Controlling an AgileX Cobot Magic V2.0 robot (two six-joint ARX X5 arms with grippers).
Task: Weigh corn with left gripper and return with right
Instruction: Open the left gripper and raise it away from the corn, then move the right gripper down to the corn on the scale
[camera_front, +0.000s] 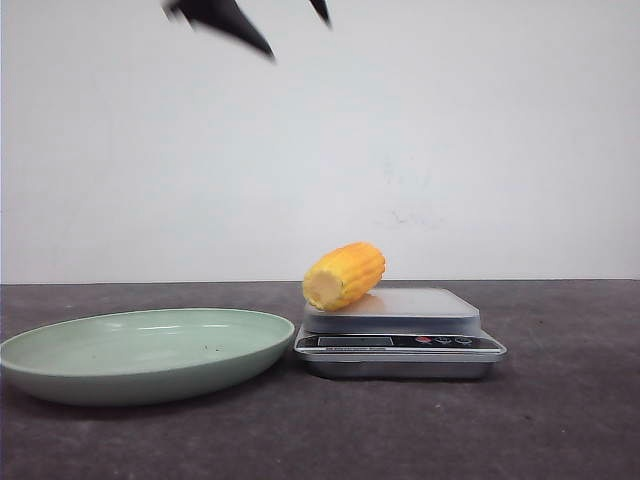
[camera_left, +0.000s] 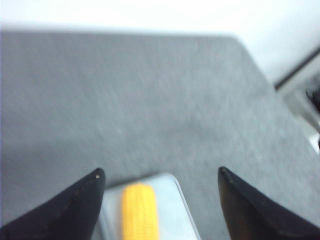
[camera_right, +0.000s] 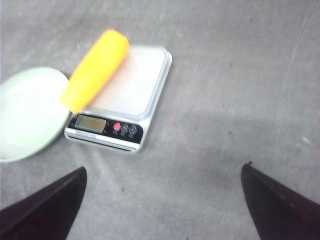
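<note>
plate (camera_front: 140, 355) beside scale (camera_front: 400, 335) | corn (camera_front: 344, 276) on scale | both arms' fingers wide, empty | no legible writing

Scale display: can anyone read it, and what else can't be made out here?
- Scale display: unreadable, too small in the front view, blurred in the right wrist view.
- Corn: blurred, cut off by the left wrist view's edge.
- Left pincer: only tips show at the front view's top edge.

A: Left wrist view?
B: Blurred; the stubby yellow ribbed corn cob (camera_left: 139, 211) and silver steel scale (camera_left: 170, 210) are cut by the picture's edge.
A: Scale display?
B: The grey rectangular readout (camera_right: 90, 123) is too small to read.
</note>
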